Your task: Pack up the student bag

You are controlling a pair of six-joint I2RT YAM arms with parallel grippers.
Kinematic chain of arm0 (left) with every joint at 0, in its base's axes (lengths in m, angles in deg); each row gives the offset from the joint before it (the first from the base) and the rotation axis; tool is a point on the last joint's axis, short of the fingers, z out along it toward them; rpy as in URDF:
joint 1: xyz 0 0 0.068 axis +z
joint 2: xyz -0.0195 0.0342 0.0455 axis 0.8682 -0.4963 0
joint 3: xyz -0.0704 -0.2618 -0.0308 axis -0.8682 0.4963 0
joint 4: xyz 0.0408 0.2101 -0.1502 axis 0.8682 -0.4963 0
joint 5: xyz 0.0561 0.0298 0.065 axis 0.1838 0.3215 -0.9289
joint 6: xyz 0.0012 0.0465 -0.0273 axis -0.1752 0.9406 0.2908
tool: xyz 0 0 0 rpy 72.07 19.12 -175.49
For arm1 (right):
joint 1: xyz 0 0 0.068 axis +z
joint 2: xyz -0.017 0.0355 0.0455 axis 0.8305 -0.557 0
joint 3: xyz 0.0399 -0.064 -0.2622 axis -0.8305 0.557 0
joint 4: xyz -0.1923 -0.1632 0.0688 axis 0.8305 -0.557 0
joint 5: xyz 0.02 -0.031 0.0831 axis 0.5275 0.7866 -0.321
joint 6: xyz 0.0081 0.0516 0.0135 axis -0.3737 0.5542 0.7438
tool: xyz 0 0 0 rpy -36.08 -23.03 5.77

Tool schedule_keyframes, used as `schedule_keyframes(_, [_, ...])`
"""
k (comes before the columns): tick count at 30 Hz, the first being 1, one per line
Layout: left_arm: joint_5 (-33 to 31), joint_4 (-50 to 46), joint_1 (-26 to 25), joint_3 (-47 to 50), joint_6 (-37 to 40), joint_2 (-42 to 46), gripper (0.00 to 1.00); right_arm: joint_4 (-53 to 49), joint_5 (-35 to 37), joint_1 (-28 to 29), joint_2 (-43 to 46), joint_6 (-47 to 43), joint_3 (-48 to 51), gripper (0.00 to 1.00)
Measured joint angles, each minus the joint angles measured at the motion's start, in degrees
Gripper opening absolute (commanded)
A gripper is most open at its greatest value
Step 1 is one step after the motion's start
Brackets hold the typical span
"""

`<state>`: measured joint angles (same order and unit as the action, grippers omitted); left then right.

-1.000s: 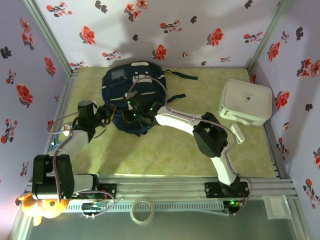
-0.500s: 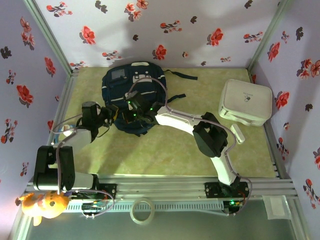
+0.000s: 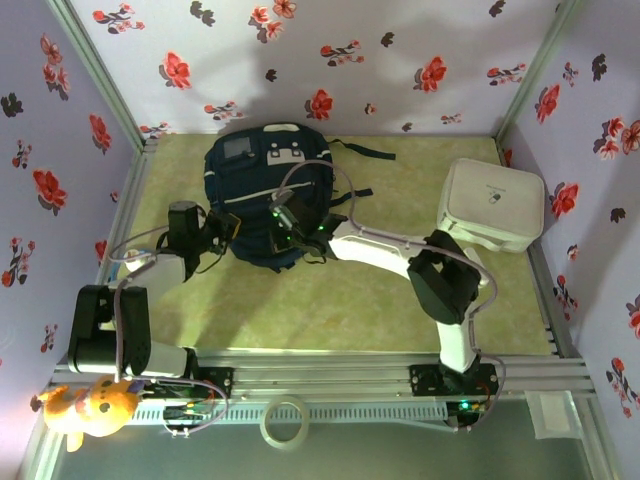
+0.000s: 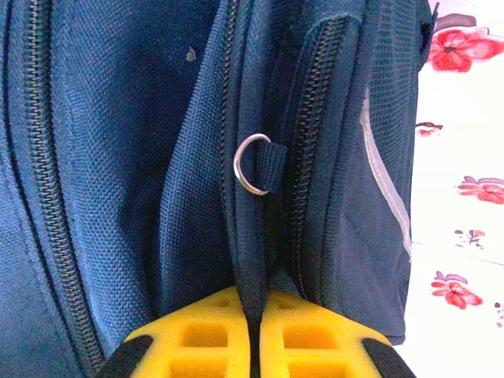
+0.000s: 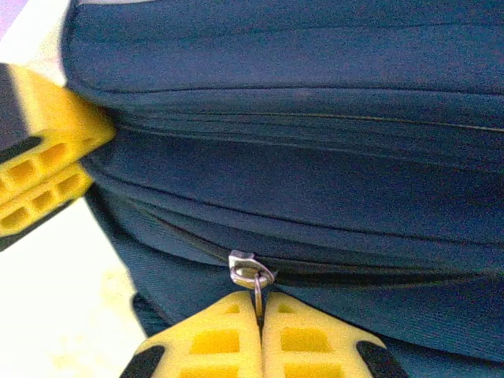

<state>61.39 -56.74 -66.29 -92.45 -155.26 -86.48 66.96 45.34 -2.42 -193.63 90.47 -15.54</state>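
Where the left arm reaches in from the left of the top view, its end is a dark cluster against the student bag (image 3: 262, 180), and the fingertips cannot be made out from above. The wrist camera shows the left gripper (image 4: 253, 315) with its yellow pads (image 4: 197, 339) pressed together on a narrow upright fold of navy fabric. That fold rises from between them to a small metal ring (image 4: 253, 164) held in a webbing loop. Both pads are cut off by the lower edge, and the bag runs out of frame at the top and left.

The bag lies flat on the green table (image 3: 400, 290), left of centre and toward the back wall. Its long axis runs near to far, and the end with the grey and white patches points at the back wall. Dark straps trail off to the right. Its near end is covered by the two wrists, the left gripper clamping at its near-left side.

Just to the right, the right gripper (image 5: 258, 315) is closed on the ring pull (image 5: 257, 285) hanging from the zipper slider (image 5: 249, 264). The lower part of the pull is hidden between the pads. The left gripper's fingers (image 5: 35, 177) show at that view's left edge, against the bag's side. A white box (image 3: 493, 203) sits well apart at the far right.
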Motion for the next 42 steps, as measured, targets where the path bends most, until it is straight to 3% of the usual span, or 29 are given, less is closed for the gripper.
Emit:
schedule_keyframes(8, [0.0, -0.9, -1.0, -0.4, 1.6, 0.0, 0.01, -1.4, 7.7, -3.1, 3.8, 0.6, 5.8, 0.07])
schedule_keyframes(21, [2.8, -7.3, -0.3, -6.6, 7.8, -5.2, 0.05, 3.9, 5.1, 1.4, 7.6, -1.5, 14.0, 0.05])
schedule_keyframes(24, [3.0, -8.5, 0.0, -9.2, 9.7, -7.4, 0.09, 5.7, 3.2, 3.2, 7.6, -1.1, 14.8, 0.05])
schedule_keyframes(33, [0.9, -9.9, 0.2, -12.4, 12.7, -7.9, 0.39, 8.6, -1.1, 5.7, 5.0, 1.7, 12.1, 0.05])
schedule_keyframes(42, [0.0, -9.2, 1.3, -6.1, 9.8, 2.0, 0.48, 9.4, -4.2, 4.6, 3.2, 3.1, 7.3, 0.05])
